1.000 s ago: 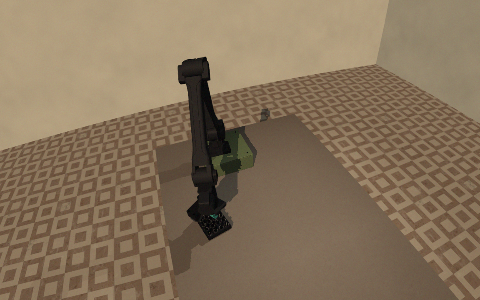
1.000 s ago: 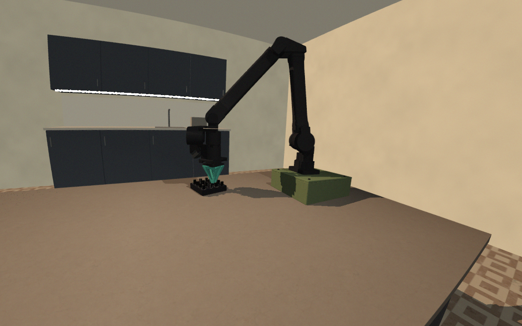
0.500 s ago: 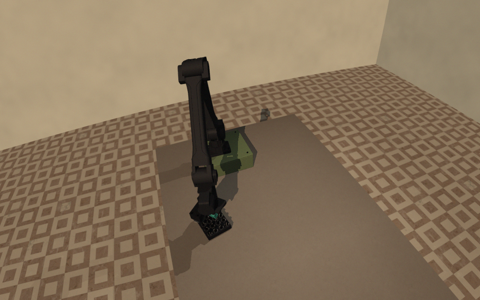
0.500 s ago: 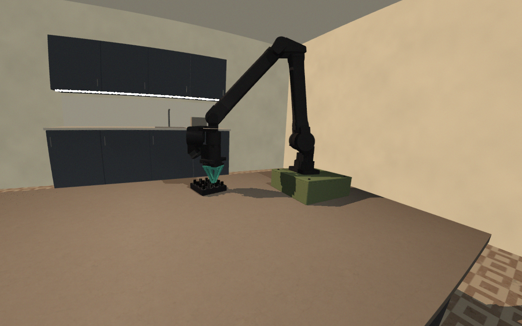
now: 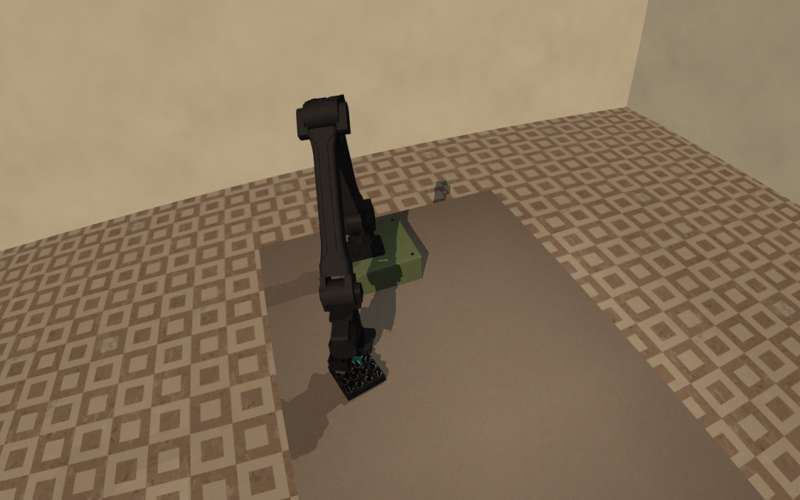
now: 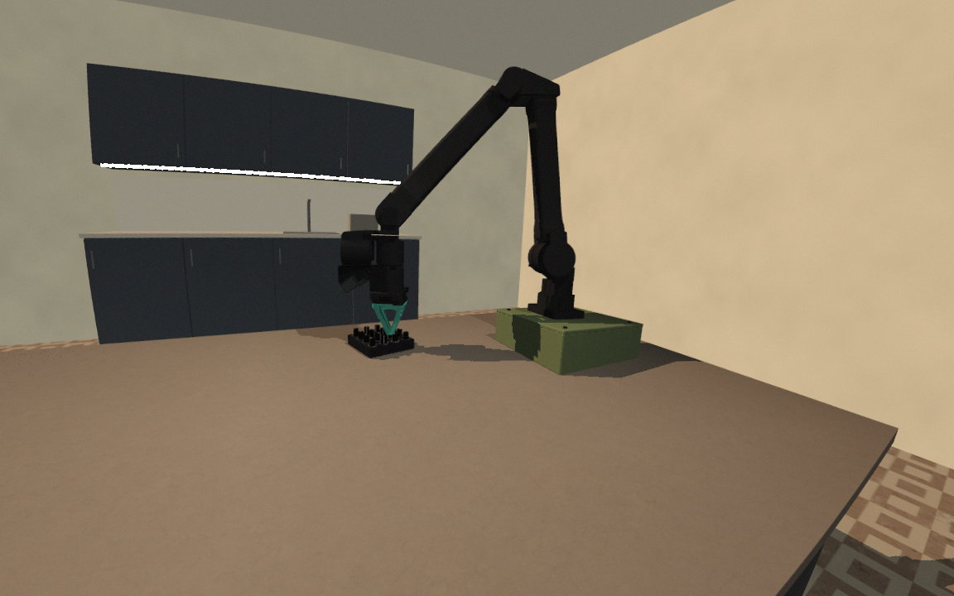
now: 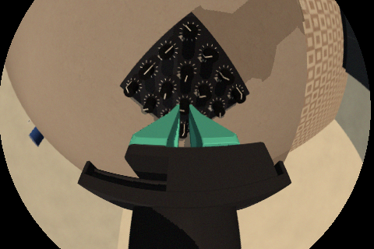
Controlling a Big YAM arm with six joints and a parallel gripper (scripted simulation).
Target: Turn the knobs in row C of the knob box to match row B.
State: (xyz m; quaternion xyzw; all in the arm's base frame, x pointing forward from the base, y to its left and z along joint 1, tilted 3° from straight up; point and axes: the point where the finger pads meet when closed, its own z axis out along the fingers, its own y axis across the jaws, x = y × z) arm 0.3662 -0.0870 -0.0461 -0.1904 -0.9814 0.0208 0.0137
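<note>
- The table [image 5: 514,373] [image 6: 392,459] [image 7: 78,47] bears the knob box [image 5: 367,388] [image 6: 371,350] [image 7: 191,16] and the block [image 5: 412,267] [image 6: 599,344], well apart.
- Exterior view: knob box left, block right.
- Top view: block beyond the knob box.
- The arm [image 5: 331,205] [image 6: 458,148] stands on the block.
- The pincer [image 5: 357,360] [image 6: 390,333] [image 7: 184,109] is over the knob box, one knob [image 7: 184,108] between its fingertips.
- Exterior view: counter [image 6: 243,235] behind the table.

Printed names [image 7: 181,37] are too small to read.
</note>
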